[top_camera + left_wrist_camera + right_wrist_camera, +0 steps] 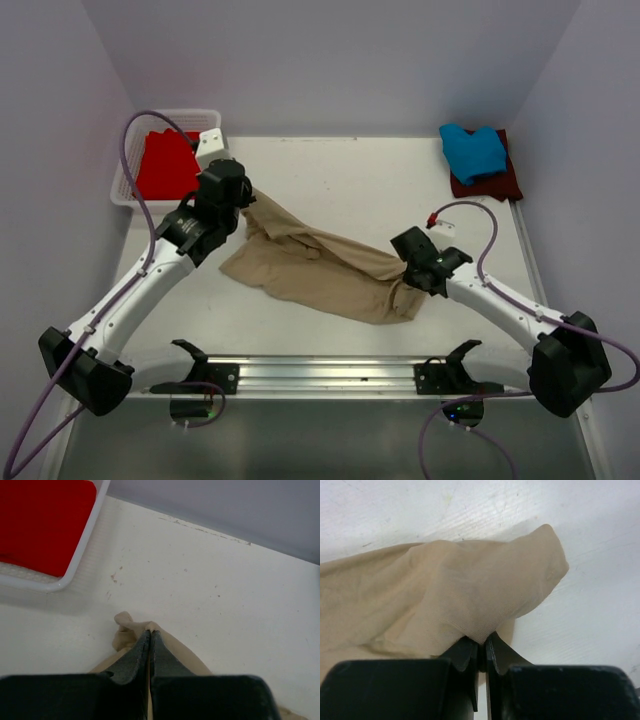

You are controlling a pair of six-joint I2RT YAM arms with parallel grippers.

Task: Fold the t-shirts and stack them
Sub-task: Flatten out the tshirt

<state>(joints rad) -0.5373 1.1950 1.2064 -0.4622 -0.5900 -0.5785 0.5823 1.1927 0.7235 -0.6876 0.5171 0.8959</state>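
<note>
Pinching the limp, light tan t-shirt (320, 268) at opposite edges, we are clamping left gripper (150, 632) and right gripper (482, 642) tight onto cloth.

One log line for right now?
left gripper: shut on tan shirt | right gripper: shut on tan shirt | tan shirt: rumpled, unfolded, between them | blue shirt: on maroon shirt

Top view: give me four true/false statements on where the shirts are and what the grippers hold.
1. The left gripper and the right gripper are both shut on the tan t-shirt. True.
2. The red t-shirt lies on the bare table. False: it sits in the white basket.
3. The blue t-shirt rests on the maroon t-shirt. True.
4. The tan t-shirt is neatly folded. False: it is crumpled and stretched between the grippers.
</note>
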